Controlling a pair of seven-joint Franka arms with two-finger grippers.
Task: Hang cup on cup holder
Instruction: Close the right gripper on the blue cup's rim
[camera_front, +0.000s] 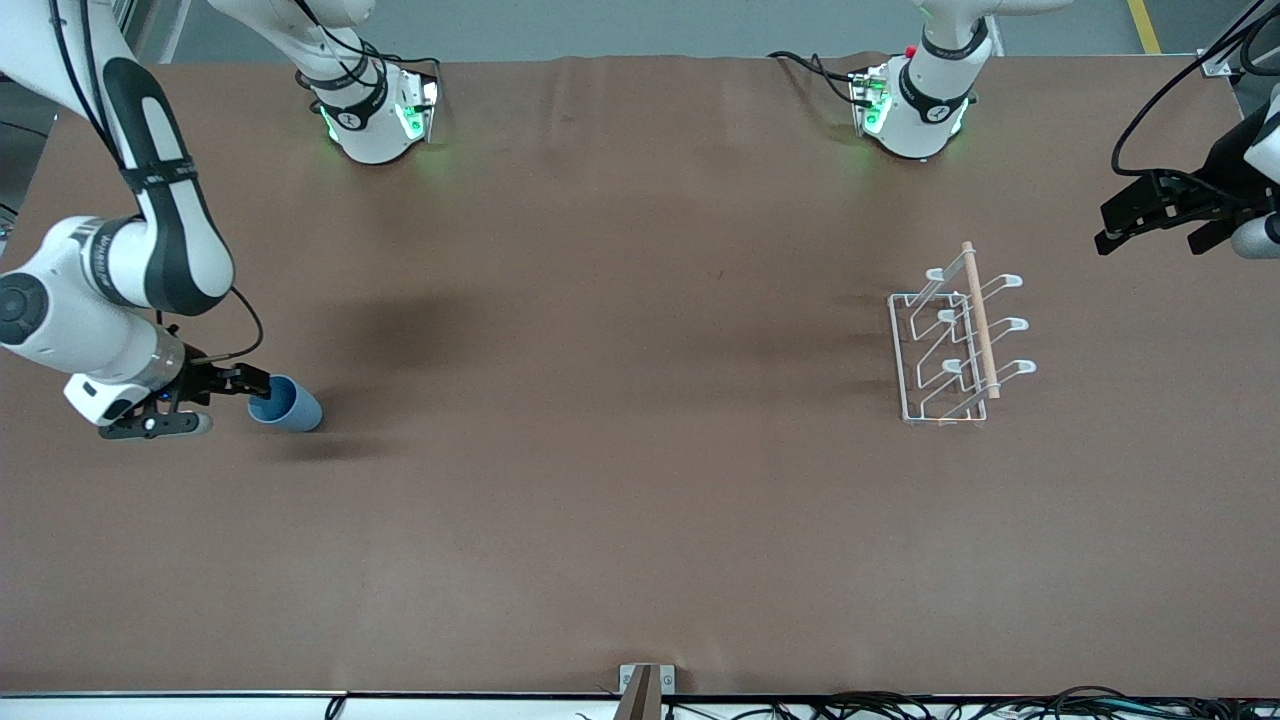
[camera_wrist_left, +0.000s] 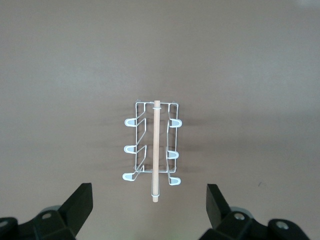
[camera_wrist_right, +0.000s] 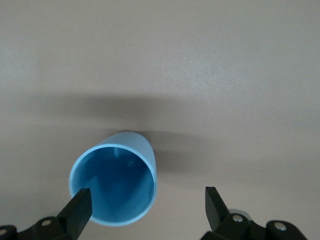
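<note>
The light-blue cup (camera_front: 287, 405) stands upright on the brown table near the right arm's end, its open mouth facing up. In the right wrist view the cup (camera_wrist_right: 115, 182) stands close before the open right gripper (camera_wrist_right: 147, 205); one fingertip (camera_wrist_right: 80, 205) overlaps the cup's rim and the other stands beside the cup. The white wire cup holder (camera_front: 955, 345) with its wooden dowel stands near the left arm's end. My left gripper (camera_front: 1145, 240) is open and empty, up in the air beside the holder, which shows in the left wrist view (camera_wrist_left: 152, 150).
The two arm bases (camera_front: 375, 110) (camera_front: 915, 105) stand along the table's edge farthest from the front camera. Cables run along the edge nearest that camera (camera_front: 900, 705). The brown table cloth (camera_front: 620, 400) lies between cup and holder.
</note>
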